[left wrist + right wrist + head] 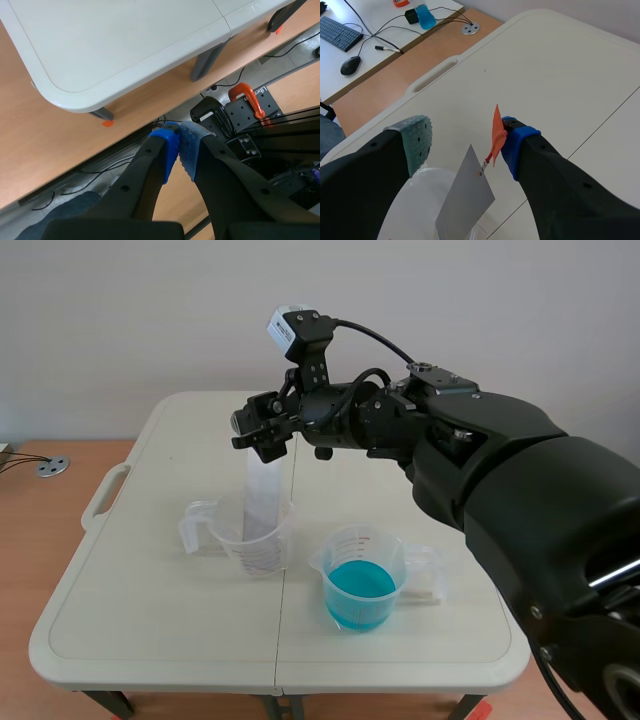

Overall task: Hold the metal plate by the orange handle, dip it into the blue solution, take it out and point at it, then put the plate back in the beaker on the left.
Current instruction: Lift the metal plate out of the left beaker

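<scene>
Left beaker (262,545): clear, holds metal plate (262,490) standing tilted, orange handle (496,131) on top.
Right beaker (365,575): blue solution (360,585).
Right end effector (265,435): over left beaker, fingers partly closed and closing, handle touching one pad, ungripped.
Left end effector (179,145): closed, empty, off surface (150,620) corner.
Surface white; plain wall (120,320) behind; keyboard (337,32) and mouse (351,65) nearby.

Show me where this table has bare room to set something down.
Bare: the near-left corner of the table, in front of the clear beaker, and the near strip before the blue-solution beaker. Crowded: the middle, where both beakers stand close and the right gripper hangs over the metal plate.
</scene>
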Robot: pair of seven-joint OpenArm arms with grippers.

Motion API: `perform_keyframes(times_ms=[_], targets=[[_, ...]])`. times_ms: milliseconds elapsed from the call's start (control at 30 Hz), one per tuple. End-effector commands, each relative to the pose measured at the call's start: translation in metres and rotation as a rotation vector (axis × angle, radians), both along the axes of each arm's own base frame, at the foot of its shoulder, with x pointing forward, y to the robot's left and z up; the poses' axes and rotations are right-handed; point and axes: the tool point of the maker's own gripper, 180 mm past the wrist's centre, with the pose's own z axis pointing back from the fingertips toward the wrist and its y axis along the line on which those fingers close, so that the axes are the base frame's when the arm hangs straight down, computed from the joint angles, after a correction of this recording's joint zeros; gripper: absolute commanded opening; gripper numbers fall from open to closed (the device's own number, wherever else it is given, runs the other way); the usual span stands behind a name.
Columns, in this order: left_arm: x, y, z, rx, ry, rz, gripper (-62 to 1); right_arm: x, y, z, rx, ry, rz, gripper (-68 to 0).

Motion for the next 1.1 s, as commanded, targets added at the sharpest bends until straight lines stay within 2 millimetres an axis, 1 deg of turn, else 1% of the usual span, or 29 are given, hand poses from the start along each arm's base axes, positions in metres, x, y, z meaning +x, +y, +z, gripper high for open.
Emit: perform_keyframes(times_ms=[0, 300, 533, 667, 1067], targets=[[0.004, -0.001, 0.004, -0.012, -0.019, 0.013, -59.0, 0.009, 0.004, 0.024, 0.027, -0.053, 0.006, -43.7], [0.004, -0.001, 0.004, -0.012, -0.019, 0.013, -59.0, 0.009, 0.004, 0.024, 0.027, -0.053, 0.006, -57.2], [0.004, -0.001, 0.004, -0.012, -0.019, 0.013, -59.0, 0.008, 0.004, 0.023, 0.027, -0.051, 0.007, -66.3], [0.004, -0.001, 0.004, -0.012, -0.019, 0.013, -59.0, 0.006, 0.007, 0.024, 0.036, -0.053, 0.024, -66.2], [0.004, -0.001, 0.004, -0.012, -0.019, 0.013, -59.0, -0.013, 0.021, 0.037, 0.102, -0.085, 0.153, -66.2]])
